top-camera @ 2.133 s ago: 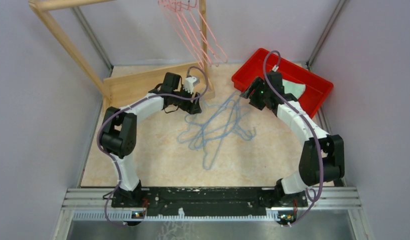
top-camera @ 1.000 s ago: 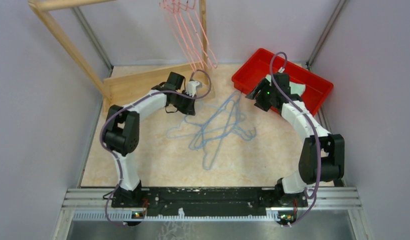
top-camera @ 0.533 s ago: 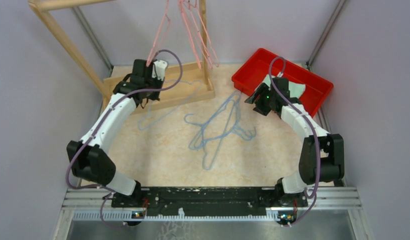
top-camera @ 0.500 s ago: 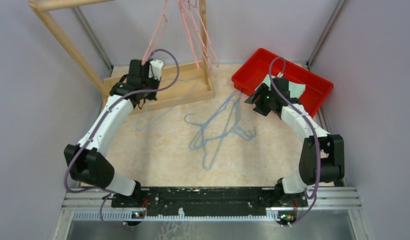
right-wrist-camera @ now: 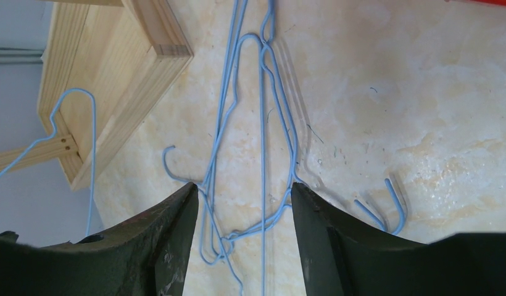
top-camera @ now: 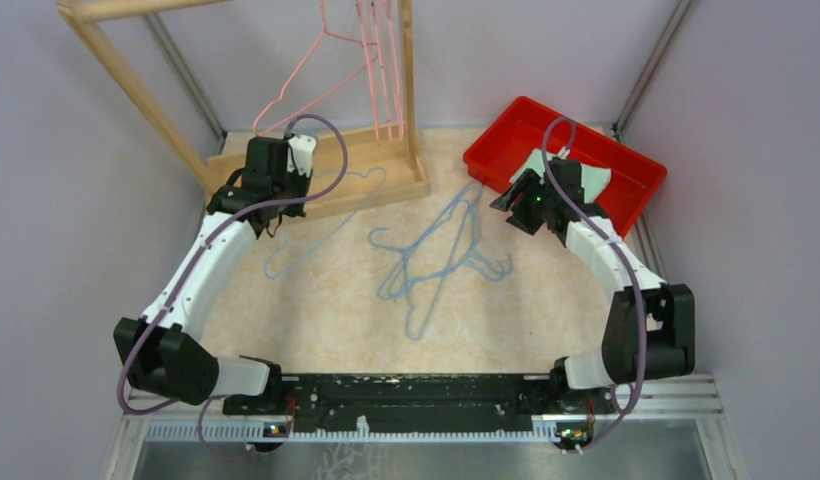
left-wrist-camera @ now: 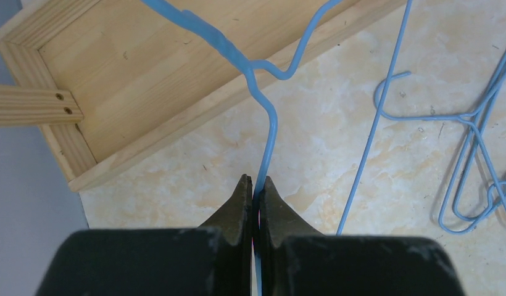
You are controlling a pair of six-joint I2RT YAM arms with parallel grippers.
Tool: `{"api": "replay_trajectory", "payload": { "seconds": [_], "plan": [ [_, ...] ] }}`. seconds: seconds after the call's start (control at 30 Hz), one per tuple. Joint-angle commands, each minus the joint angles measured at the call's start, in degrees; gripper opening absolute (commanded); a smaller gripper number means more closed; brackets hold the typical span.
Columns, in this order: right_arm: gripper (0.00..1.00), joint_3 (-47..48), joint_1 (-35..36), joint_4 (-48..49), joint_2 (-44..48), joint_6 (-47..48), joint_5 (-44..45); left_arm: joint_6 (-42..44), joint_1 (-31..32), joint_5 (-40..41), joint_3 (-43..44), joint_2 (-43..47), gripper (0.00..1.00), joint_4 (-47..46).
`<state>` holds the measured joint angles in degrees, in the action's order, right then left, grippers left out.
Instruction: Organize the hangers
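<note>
My left gripper (left-wrist-camera: pixel 257 184) is shut on the wire of a light blue hanger (left-wrist-camera: pixel 266 105), just below its neck. The hook end reaches over the wooden base (left-wrist-camera: pixel 139 68). From above, the left gripper (top-camera: pixel 269 190) sits at the base's left end, and the held hanger (top-camera: pixel 316 225) hangs in the air over the base and the floor. A tangled pile of blue hangers (top-camera: pixel 436 260) lies mid-table. Pink hangers (top-camera: pixel 381 70) hang from the rack at the top. One of them (top-camera: pixel 296 95) is swung out to the left. My right gripper (right-wrist-camera: pixel 244 191) is open above the pile (right-wrist-camera: pixel 263 123), touching nothing.
A red bin (top-camera: pixel 626 165) stands at the back right, with a pale object (top-camera: pixel 591 180) inside it. The wooden rack has a slanted post (top-camera: pixel 136 90) and an upright post (top-camera: pixel 407 90) on its base (top-camera: pixel 376 190). Grey walls close in on both sides.
My left arm swung left and back, dragging one blue hanger out of the pile to the wooden base. The pink hangers are swinging. The right gripper has barely moved.
</note>
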<state>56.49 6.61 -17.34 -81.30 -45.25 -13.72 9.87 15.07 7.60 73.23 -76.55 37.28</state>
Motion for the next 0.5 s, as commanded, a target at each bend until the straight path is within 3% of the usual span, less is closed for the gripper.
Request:
{"api": "replay_trajectory", "payload": {
  "seconds": [0.0, 0.47],
  "plan": [
    [0.57, -0.65, -0.37, 1.77, 4.3, -0.18, 0.12, -0.1, 0.13, -2.46, -0.62, 0.36, 0.0, -1.82],
    [0.57, -1.46, -0.39, 2.45, 5.52, -0.08, 0.05, 1.21, 0.22, -11.81, -13.9, 7.73, 0.0, 0.67]
  ]
}}
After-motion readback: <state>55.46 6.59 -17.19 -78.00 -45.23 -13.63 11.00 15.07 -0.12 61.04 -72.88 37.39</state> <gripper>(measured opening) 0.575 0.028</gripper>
